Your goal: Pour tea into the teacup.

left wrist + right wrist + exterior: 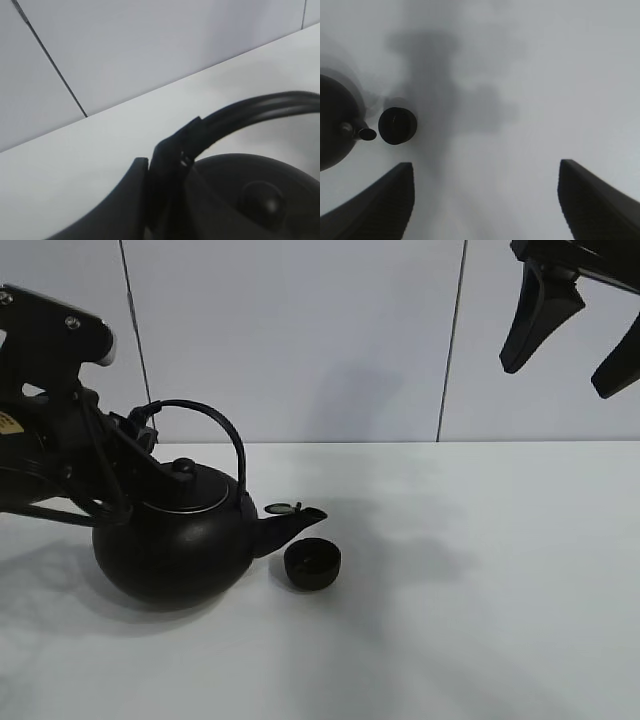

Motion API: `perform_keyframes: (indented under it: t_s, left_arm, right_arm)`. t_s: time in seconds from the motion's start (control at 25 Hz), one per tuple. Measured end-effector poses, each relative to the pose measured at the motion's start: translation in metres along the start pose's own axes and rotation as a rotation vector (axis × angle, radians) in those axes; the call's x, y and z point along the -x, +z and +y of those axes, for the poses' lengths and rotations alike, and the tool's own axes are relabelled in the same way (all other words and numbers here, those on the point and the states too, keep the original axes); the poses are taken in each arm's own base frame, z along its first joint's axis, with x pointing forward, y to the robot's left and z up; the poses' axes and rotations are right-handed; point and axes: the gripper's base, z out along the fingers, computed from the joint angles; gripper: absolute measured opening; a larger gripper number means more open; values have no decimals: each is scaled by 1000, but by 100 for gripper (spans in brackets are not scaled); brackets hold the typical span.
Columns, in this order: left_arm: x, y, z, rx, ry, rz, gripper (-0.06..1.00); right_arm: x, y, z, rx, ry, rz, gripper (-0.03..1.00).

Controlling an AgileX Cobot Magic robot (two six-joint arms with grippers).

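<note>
The big round black kettle [170, 545] is low at the left of the white table, its spout [298, 518] pointing right, just up and left of the teacup. The teacup [312, 565], a small matte black handleless bowl, stands upright on the table. My left gripper [135, 425] is shut on the left end of the kettle's arched handle [215, 420]; the left wrist view shows its fingers [165, 170] clamped on the handle [260, 107] above the lid [260, 200]. My right gripper [556, 378] hangs open and empty, high at the right; its view [485, 172] shows the teacup [397, 125] and kettle [332, 125] far below.
The white table [480, 620] runs to a pale panelled wall [300, 340] at the back. A small flap cap [283, 508] stands open on the spout. Arm shadows fall on the table right of the cup.
</note>
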Motion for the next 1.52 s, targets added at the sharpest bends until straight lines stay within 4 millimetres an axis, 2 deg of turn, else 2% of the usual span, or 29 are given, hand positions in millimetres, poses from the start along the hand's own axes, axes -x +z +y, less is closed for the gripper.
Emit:
perform_keyframes:
  t_s: [0.88, 1.52]
  left_arm:
    - [5, 4, 3, 37, 48, 4, 11]
    - [4, 4, 2, 27, 155, 18, 11]
  right_arm:
    - [0, 0, 0, 1, -2, 0, 55]
    - [0, 0, 0, 1, -2, 0, 55]
